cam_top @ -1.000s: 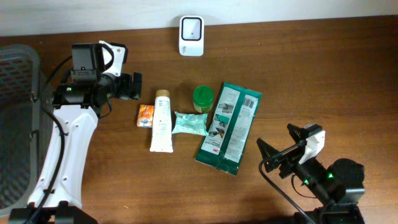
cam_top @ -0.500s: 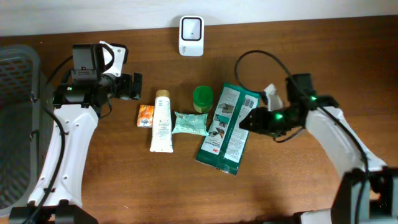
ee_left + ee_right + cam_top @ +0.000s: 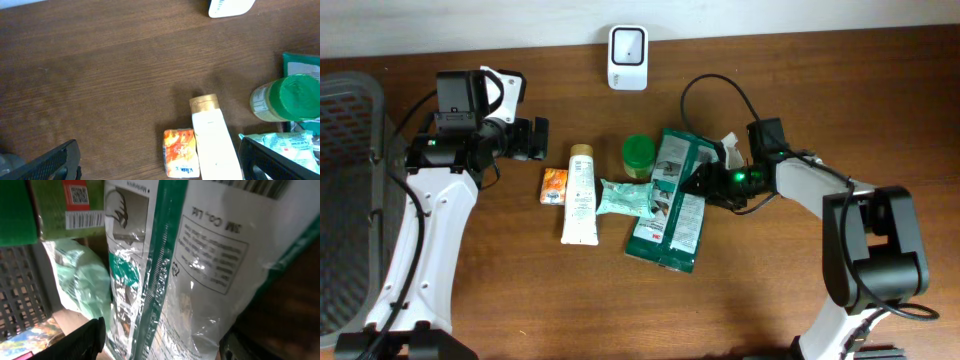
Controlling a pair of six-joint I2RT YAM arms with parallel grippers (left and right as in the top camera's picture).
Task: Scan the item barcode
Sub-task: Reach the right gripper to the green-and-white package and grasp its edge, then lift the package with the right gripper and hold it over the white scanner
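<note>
Nothing is scanned yet: right gripper point(image 3: 700, 186), jaws spread, straddles the green-and-white plastic packet point(image 3: 665, 225); left gripper point(image 3: 538, 139) hangs spread wide.

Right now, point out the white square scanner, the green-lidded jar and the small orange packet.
White square scanner point(image 3: 628, 45), overhead view, its face.
Green-lidded jar point(image 3: 639, 152), overhead view, its lid.
Small orange packet point(image 3: 181, 159), left wrist view, its front.

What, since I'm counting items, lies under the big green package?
The green package appears to overlap the right end of the mint-green pouch. The rest of its underside is covered, so anything flat on the wooden table beneath it cannot be seen.
</note>
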